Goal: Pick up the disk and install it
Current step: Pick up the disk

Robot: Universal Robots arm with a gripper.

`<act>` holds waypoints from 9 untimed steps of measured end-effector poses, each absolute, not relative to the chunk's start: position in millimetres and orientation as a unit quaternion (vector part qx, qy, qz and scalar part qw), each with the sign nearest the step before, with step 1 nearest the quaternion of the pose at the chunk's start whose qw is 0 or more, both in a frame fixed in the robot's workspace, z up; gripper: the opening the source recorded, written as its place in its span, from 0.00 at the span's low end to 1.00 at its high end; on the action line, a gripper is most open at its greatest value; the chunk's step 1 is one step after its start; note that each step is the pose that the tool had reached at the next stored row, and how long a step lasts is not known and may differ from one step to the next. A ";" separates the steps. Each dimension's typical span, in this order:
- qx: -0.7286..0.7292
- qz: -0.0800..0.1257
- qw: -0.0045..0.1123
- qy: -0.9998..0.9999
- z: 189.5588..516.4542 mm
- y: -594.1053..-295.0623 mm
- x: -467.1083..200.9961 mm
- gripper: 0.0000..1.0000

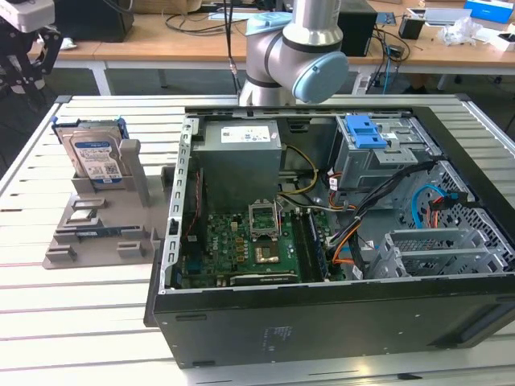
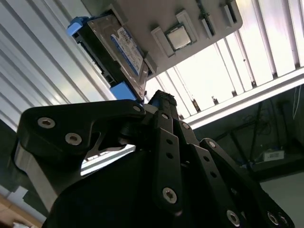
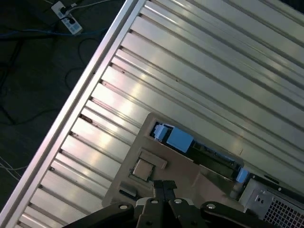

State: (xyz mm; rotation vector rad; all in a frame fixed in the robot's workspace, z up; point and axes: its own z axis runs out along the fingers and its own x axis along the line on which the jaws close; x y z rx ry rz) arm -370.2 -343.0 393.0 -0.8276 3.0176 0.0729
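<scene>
I note the arm (image 1: 296, 56) bent at a joint. In both wrist views the gripper (image 3: 164, 183) hangs empty, jaws pressed together.

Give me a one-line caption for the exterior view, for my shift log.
Disk standing upright in the grey holder on the slatted table, beside the open computer case, not yet installed.

The black gripper (image 2: 159, 98), its fingers apparently pressed together, hangs over the slatted metal table (image 2: 247, 66). Just past its tip the disk (image 2: 118, 47) stands on edge in a grey holder (image 2: 142, 14), near a square chip (image 2: 179, 37)
</scene>
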 end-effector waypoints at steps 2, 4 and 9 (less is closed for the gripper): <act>-0.275 0.023 0.006 0.961 393.0 -343.0 -370.2 0.11; -0.285 0.023 0.005 0.958 393.0 -343.0 -370.2 0.11; -0.324 0.024 0.004 0.946 393.0 -343.0 -370.2 0.11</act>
